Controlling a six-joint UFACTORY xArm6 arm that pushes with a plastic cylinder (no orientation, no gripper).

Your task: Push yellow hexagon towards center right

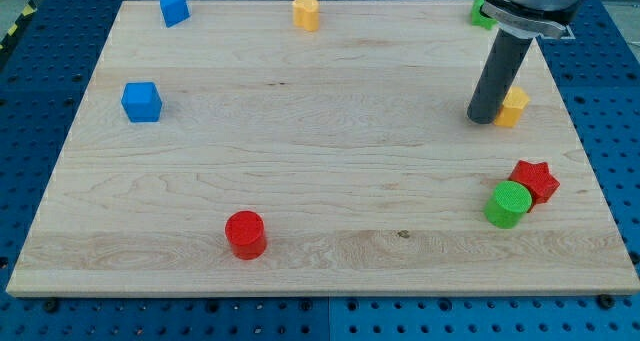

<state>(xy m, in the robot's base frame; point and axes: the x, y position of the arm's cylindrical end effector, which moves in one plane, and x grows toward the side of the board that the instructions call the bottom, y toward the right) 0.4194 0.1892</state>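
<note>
The yellow hexagon [515, 107] sits on the wooden board [320, 181] at the view's right, a little above mid-height, partly hidden by the rod. My tip [483, 118] stands against the hexagon's left side, touching it. The dark rod rises from there to the view's top right.
A green star [479, 11] is at the top right, mostly hidden by the arm. A red star [535, 179] and a green cylinder [508, 203] sit together at lower right. A red cylinder [245, 233], a blue cube [141, 101], a blue wedge-like block [173, 7] and a second yellow block [306, 12] are elsewhere.
</note>
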